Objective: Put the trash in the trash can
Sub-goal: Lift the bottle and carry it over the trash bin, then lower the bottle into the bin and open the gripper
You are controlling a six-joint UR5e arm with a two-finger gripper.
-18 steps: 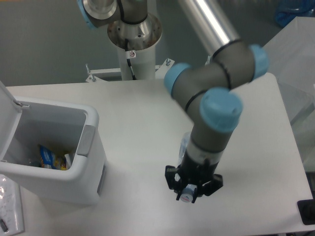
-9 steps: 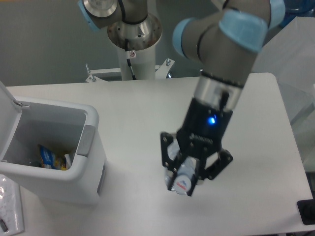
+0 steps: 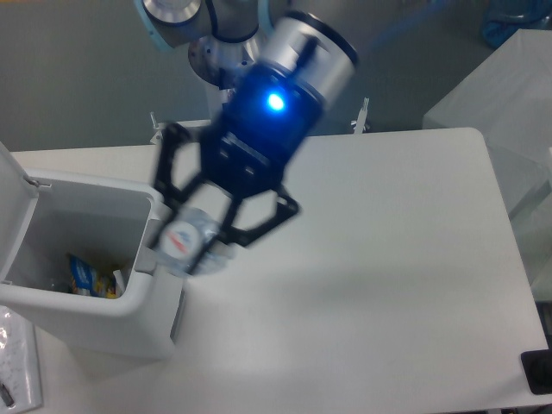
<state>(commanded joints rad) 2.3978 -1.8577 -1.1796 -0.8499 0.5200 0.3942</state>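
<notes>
Bottle (image 3: 185, 241), squashed clear plastic with a white label end facing the camera, sits clamped between the fingers of the gripper (image 3: 191, 244), which is closed around its body; image is motion-blurred, so exact finger contact is hard to read. Bottle is held up in the air, off the table (image 3: 388, 259), right at the near right-hand rim of the trash can (image 3: 95, 259), roughly over the grey latch panel (image 3: 148, 250) rather than over the opening. Held high, presumably so it clears the rim. Lid (image 3: 13, 185) stands tipped open on the far left, leaving the mouth clear for a drop from above. Inside the can, blue-yellow wrappers (image 3: 86, 276) lie at the bottom. Judgement: carry step is nearly done; the bottle looks to need a bit more travel leftward over the opening before release, otherwise it may strike the rim and fall outside. Second piece of trash, the small wrapper, cannot be made out
</notes>
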